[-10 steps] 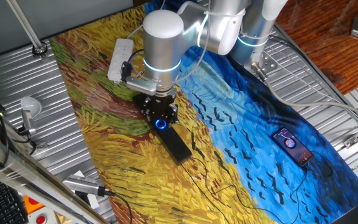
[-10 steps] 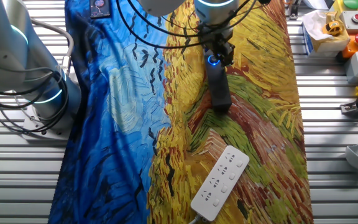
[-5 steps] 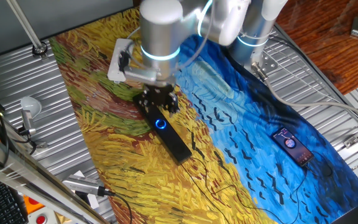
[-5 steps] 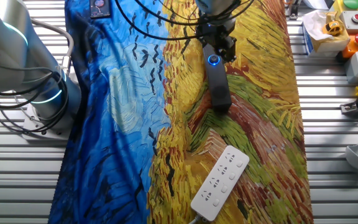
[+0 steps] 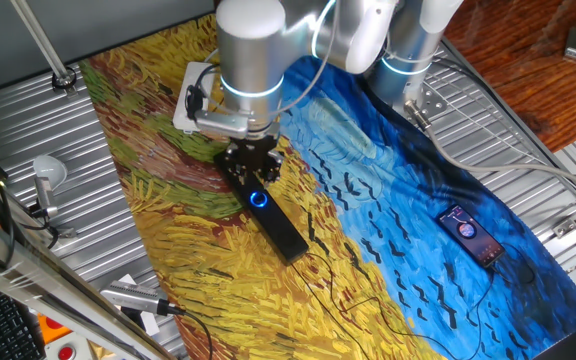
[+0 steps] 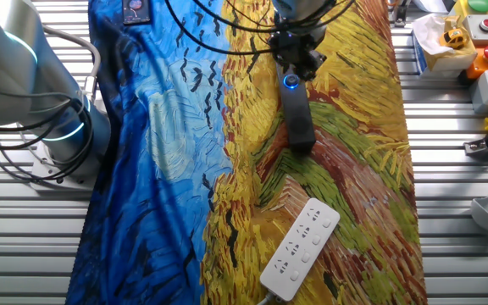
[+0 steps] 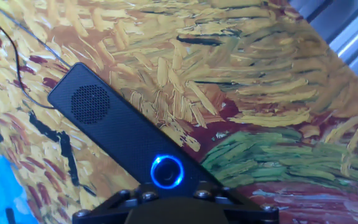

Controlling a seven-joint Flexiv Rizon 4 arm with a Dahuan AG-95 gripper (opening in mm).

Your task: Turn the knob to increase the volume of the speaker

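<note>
Black and slim, the speaker (image 5: 270, 213) lies diagonally on the painted cloth that covers the counter (image 5: 388, 250). In one fixed view it runs from under the arm toward 5 o'clock. The knob (image 5: 259, 198) glows blue at its middle, just past the hand (image 5: 249, 166) toward 5 o'clock, and nothing touches it. In the other fixed view the hand (image 6: 296, 59) hangs just above the knob (image 6: 291, 82) at 12 o'clock, and the speaker (image 6: 297, 119) stretches down toward 6 o'clock. In the hand view the knob (image 7: 167, 172) sits low in the picture, right at the upper edge of the dark body of the hand (image 7: 176, 205), and the speaker (image 7: 120, 137) runs off toward 10 o'clock, ending in a round grille.

The hand grasps nothing, but whether its fingers are spread or closed I cannot tell: the fixed views show only a dark cluster, and the hand view shows only the bolted body, cut off by the bottom edge. The near end of the speaker is hidden under that body.

A white power strip (image 6: 300, 250) lies toward 6 o'clock from the speaker in the other fixed view, well apart from it. A phone (image 5: 473, 235) with a red-lit screen lies well off at 3 o'clock on the blue part of the cloth in one fixed view.
</note>
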